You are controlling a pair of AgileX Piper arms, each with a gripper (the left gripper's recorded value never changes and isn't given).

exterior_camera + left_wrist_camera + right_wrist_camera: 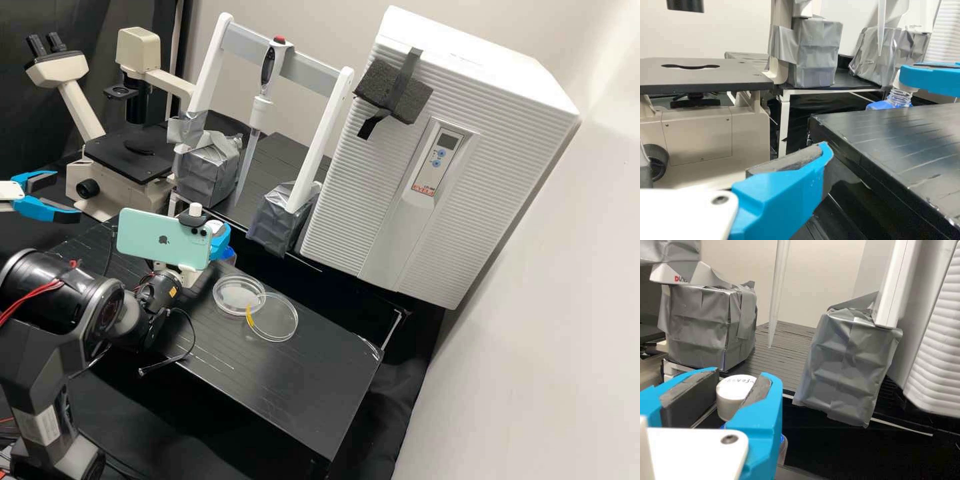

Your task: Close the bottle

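My right gripper [726,386] is shut on a white bottle cap [736,391], which sits between its grey pads. Just under the fingers the rim of the clear bottle [783,449] peeks out. From the left wrist view the clear bottle [898,97] stands at the bench's far edge, and the right gripper [932,77] holds the cap directly on top of it. In the high view the right gripper [221,239] is partly hidden by a mint phone [163,238] on that wrist. My left gripper [37,195] hangs open and empty at the far left, beside the microscope.
Two clear petri dishes [238,293] [275,317] lie on the black bench [300,387]. A pipette [257,113] hangs on a white stand with grey taped feet [207,163] [280,217]. A microscope [113,167] is at the left, a large white machine [433,153] at the right.
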